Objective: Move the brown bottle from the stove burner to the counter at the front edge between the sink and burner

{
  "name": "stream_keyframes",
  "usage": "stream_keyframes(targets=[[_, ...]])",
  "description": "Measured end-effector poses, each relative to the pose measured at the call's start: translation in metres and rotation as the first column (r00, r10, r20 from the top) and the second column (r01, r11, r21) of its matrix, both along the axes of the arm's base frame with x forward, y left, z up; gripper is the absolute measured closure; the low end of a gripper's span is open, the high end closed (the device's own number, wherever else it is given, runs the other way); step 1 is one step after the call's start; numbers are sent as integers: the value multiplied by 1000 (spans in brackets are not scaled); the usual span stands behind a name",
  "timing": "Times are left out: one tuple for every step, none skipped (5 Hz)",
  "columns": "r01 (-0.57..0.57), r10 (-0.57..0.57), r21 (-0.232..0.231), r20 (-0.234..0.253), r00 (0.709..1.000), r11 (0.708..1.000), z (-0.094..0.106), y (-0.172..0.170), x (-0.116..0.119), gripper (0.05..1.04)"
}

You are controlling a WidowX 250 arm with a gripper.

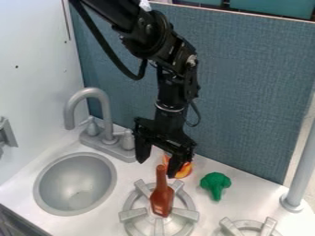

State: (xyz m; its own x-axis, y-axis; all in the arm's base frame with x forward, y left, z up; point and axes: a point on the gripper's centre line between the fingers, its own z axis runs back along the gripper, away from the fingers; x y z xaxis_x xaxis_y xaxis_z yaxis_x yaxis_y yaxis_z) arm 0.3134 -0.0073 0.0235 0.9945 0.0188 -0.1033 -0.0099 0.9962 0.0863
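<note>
The black gripper (157, 162) hangs down over the counter behind the left burner, open, its two fingers spread to left and right. Just in front of its right finger is the neck of a brown bottle (162, 199), which stands on the grey burner (136, 215); whether they touch, I cannot tell. Partly hidden behind that same finger lies an orange and yellow object (184, 171). A green broccoli-shaped toy (215, 183) rests on the white counter to the right of the gripper.
At the left is a round grey sink (75, 184) with a grey faucet (106, 115) behind it. A second burner (249, 226) is at the front right edge. A grey post (300, 170) rises at the right. A blue panel (246, 92) stands behind the counter.
</note>
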Motion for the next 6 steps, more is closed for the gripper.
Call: stream_keyframes(targets=[[-11, 12, -30, 31, 999, 999, -5, 5, 4, 83], [2, 3, -76, 60, 998, 997, -13, 8, 4, 83], [3, -1, -78, 30, 1000, 997, -24, 8, 2, 83], [2, 0, -92, 28, 1000, 996, -33, 8, 4, 83], [10, -9, -88, 14, 1000, 996, -46, 11, 9, 118], [30, -26, -96, 38, 999, 995, -50, 11, 18, 389]])
